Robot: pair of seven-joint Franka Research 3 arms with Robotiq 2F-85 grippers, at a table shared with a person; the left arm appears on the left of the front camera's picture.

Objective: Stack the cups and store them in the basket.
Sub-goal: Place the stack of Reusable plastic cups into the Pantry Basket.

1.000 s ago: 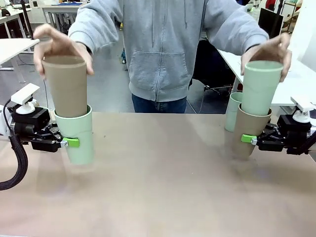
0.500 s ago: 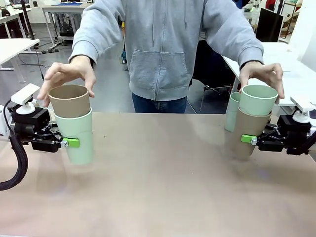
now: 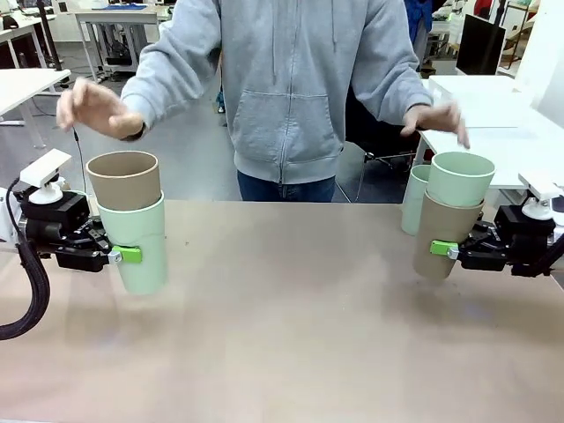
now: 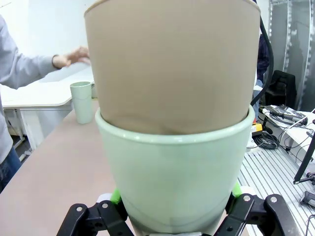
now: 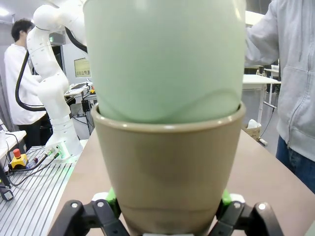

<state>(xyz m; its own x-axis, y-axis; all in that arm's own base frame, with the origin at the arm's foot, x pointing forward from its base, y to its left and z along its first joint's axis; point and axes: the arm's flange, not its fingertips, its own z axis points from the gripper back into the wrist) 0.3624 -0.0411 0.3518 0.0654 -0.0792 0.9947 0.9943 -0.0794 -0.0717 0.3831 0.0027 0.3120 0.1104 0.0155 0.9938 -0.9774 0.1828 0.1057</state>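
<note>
Two nested pairs and one single tumbler, all matte, tapered, handleless; left stack (image 3: 132, 220): tan-brown tumbler (image 3: 123, 181) seated upright in a mint green tumbler (image 3: 143, 257), upper part proud of the rim; right stack (image 3: 448, 218): mint green inner tumbler (image 3: 459, 179) upright in a tan-brown outer tumbler (image 3: 438, 231); third mint green tumbler (image 3: 412, 203) upright, just behind the right stack.

Work table (image 3: 291, 352): tan matte top, soft shadows. Floor (image 3: 189, 172): grey, smooth. White desks (image 3: 22, 84) beyond table's far-left corner. White table (image 3: 493, 110) beyond far-right corner, black monitor (image 3: 480, 44) behind it. Black chair (image 3: 374, 132) past far edge. Lighting bright, even.
</note>
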